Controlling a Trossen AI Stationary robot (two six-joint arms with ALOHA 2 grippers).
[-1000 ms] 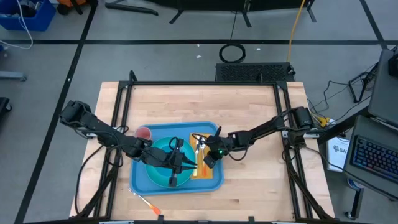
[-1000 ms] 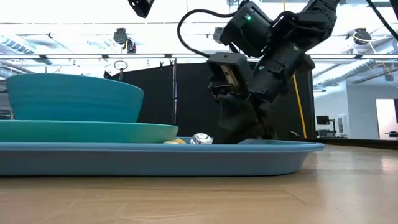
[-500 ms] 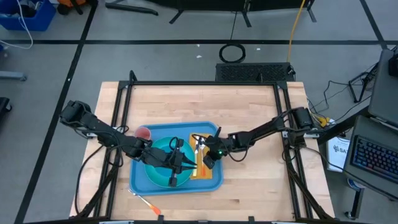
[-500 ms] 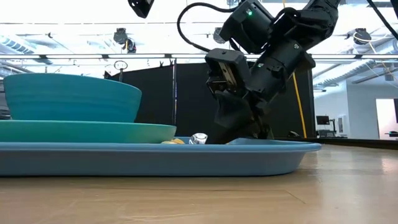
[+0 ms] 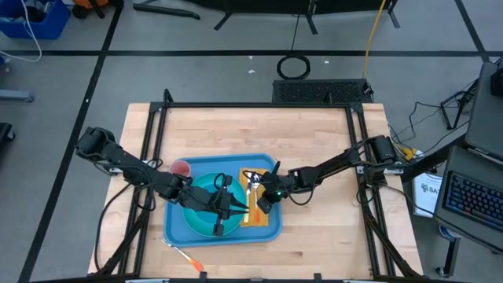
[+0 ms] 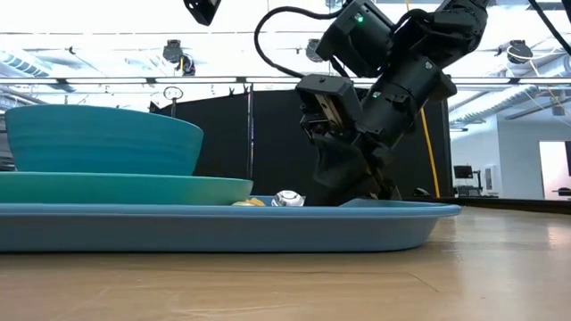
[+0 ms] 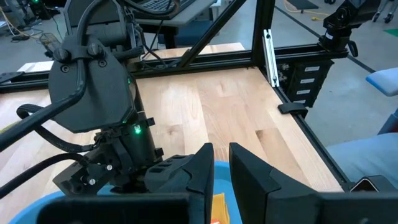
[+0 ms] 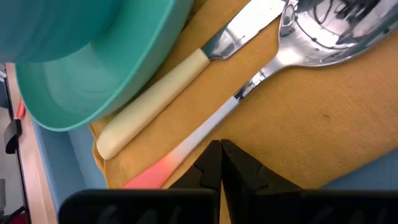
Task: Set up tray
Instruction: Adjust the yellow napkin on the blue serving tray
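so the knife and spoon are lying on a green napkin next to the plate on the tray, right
Not quite: the napkin is yellow, not green, as the right wrist view shows. The knife and spoon do lie on it beside the plate on the tray.

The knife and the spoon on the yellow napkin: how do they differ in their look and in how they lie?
The knife has a cream handle and a flat blade; the spoon has a white handle fading to pink-orange at its end and a rounded shiny bowl. The knife lies next to the teal plate, its handle by the rim; the spoon lies farther from the plate. Both rest side by side on the yellow napkin, ends pointing the same way.
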